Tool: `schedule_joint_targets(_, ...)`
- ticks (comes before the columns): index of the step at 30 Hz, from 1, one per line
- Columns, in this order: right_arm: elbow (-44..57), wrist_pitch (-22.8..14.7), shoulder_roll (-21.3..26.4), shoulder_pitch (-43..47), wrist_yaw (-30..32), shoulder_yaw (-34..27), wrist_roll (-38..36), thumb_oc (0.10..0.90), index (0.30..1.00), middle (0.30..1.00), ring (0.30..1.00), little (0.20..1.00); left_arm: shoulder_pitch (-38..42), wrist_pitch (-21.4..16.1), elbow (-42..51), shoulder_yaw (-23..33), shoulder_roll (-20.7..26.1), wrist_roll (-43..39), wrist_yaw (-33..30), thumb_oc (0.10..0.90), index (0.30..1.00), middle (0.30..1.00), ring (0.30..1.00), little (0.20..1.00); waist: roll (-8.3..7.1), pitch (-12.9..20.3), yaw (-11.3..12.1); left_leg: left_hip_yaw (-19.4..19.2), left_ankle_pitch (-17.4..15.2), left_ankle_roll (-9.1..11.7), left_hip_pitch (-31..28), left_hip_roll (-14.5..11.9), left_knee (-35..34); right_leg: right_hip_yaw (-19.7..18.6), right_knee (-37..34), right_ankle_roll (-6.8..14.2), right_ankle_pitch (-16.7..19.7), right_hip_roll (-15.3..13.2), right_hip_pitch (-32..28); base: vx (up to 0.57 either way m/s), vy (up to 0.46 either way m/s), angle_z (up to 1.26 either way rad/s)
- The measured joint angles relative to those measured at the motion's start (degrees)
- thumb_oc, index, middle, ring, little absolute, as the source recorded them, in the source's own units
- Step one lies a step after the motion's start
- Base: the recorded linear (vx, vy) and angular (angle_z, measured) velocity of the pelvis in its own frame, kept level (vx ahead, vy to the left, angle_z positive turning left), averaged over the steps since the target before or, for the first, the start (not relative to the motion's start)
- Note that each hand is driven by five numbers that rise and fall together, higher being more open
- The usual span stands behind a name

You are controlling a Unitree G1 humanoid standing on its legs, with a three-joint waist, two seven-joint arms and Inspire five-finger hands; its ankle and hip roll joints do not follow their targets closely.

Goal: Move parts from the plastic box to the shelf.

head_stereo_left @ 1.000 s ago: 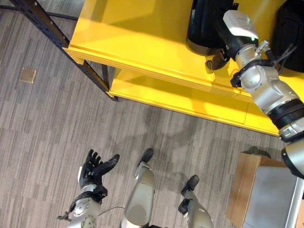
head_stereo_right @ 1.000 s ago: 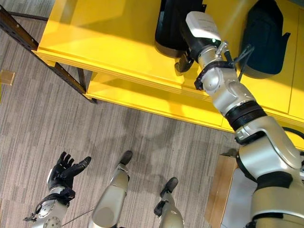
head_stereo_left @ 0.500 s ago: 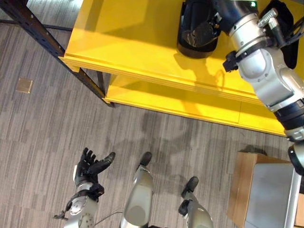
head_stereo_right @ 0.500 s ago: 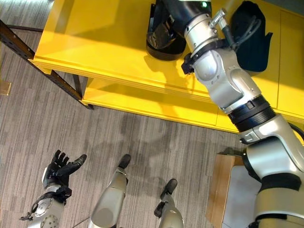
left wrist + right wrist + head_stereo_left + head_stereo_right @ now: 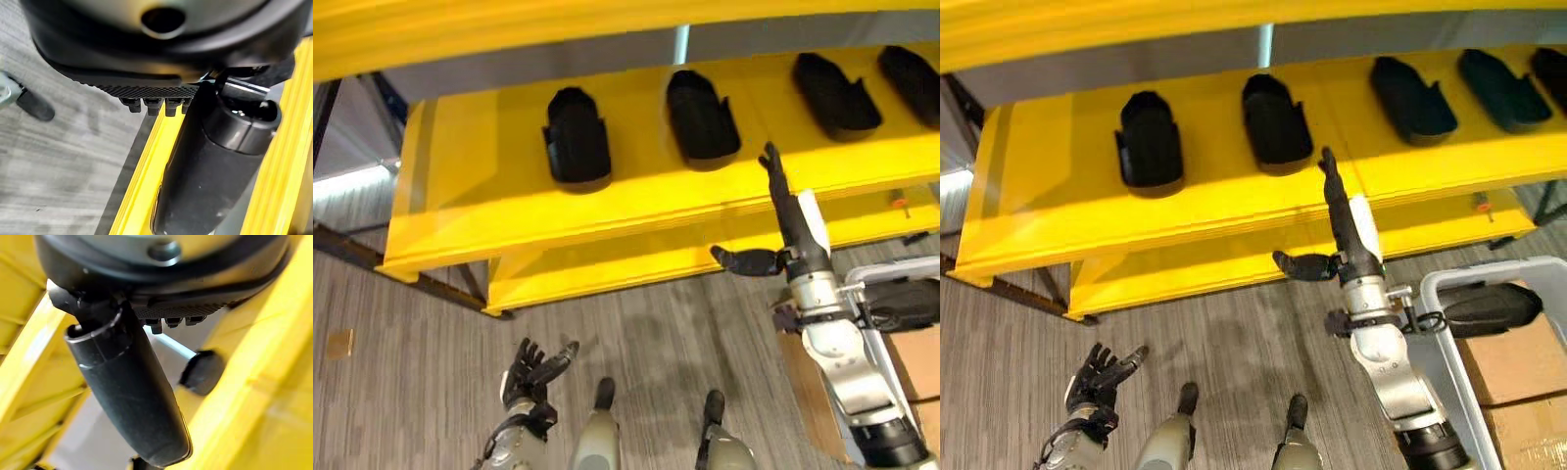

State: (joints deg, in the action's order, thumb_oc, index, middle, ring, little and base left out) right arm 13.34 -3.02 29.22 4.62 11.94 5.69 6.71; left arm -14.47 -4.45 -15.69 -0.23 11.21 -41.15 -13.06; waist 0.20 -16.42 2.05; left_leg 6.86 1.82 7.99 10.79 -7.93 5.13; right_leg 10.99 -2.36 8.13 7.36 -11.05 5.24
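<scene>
1. Left eye view: the right hand (image 5: 790, 220) stands raised in front of the yellow shelf (image 5: 470, 196), fingers straight and pointing up at the shelf's front edge, thumb stuck out sideways towards the robot's left, nothing in it. Just above its fingertips sits one black part (image 5: 701, 115); a second part (image 5: 576, 136) lies further to the hand's left, and two more (image 5: 834, 93) lie off to its right along the same board.

2. Same view, low down: the left hand (image 5: 530, 364) hangs over the grey floor (image 5: 401, 323), well below the shelf, fingers spread loosely and empty.

3. Right eye view: beside the right forearm, on its right, is the pale plastic box (image 5: 1433, 290) with a dark part (image 5: 1491, 306) lying inside (it rests against the rim nearest the arm). Cardboard boxes sit inside the plastic box.

4. Left wrist view: the left thumb and short fingertips show against yellow shelf boards and floor; nothing is held.

5. Right wrist view: the right thumb juts out over yellow boards, fingers straight, holding nothing.
</scene>
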Motion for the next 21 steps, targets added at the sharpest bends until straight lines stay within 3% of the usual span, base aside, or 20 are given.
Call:
schedule_joint_targets(2, 0.24, -1.29, -3.42, -2.7, -0.26, -1.27, -0.12, 0.9, 1.0, 1.0, 1.0, 1.0, -2.18, 0.09, 0.07, -0.04, -0.32, 1.29, 0.1, 0.9, 1.0, 1.0, 1.0, 1.0, 0.01, 1.08, -0.62, -0.81, 0.61, 0.17, -1.93, -0.75, -2.29, -0.69, -0.16, -0.26, -0.19, 0.58, -0.51, 0.01, 0.002, -0.22)
schedule_joint_targets(10, -0.99, -4.34, -4.61, -14.9, -1.68, -2.74, -1.28, 0.9, 1.0, 1.0, 1.0, 1.0, -4.49, 0.27, 0.43, -1.1, -0.75, 4.85, 1.29, 0.9, 1.0, 1.0, 1.0, 1.0, 0.64, 3.71, -5.31, -3.82, 1.19, -0.14, -7.77, -1.78, -6.62, -3.65, 0.39, -0.33, -0.94, 1.27, -2.02, 0.01, -0.019, -0.19)
schedule_joint_targets(14, -2.39, -5.29, -4.82, -15.66, -1.41, -3.51, -1.2, 0.9, 1.0, 1.0, 1.0, 1.0, -2.33, -0.02, 0.67, -1.37, -0.81, 6.02, 0.67, 0.9, 1.0, 1.0, 1.0, 1.0, 0.84, 3.97, -5.64, -2.44, 1.72, 0.16, -7.82, -3.46, -6.7, -3.1, 2.43, -0.56, -2.48, 2.98, -2.13, -0.02, -0.112, 0.12)
schedule_joint_targets(18, -2.41, -5.96, -4.52, -14.76, -0.18, -3.62, -1.28, 0.9, 1.0, 1.0, 1.0, 1.0, -0.82, -0.82, 0.65, -1.84, -0.25, 9.77, -0.79, 0.9, 1.0, 1.0, 1.0, 1.0, 1.43, 4.46, -4.97, -1.28, 1.85, -0.07, -7.23, -5.8, -6.72, -2.14, 6.59, -2.22, -4.97, 5.01, -0.35, -0.03, -0.129, 0.1)
schedule_joint_targets(21, -2.41, -7.2, -2.8, -12.35, 0.39, -3.48, -1.24, 0.9, 1.0, 1.0, 1.0, 1.0, -0.25, -1.17, 0.76, -1.95, 0.51, 15.25, -2.62, 0.9, 1.0, 1.0, 1.0, 1.0, 2.1, 4.78, -4.78, -0.91, 2.8, -2.1, -5.81, -7.09, -7.06, -1.94, 13.11, -3.96, -8.03, 6.56, 4.22, -0.05, -0.165, 0.04)
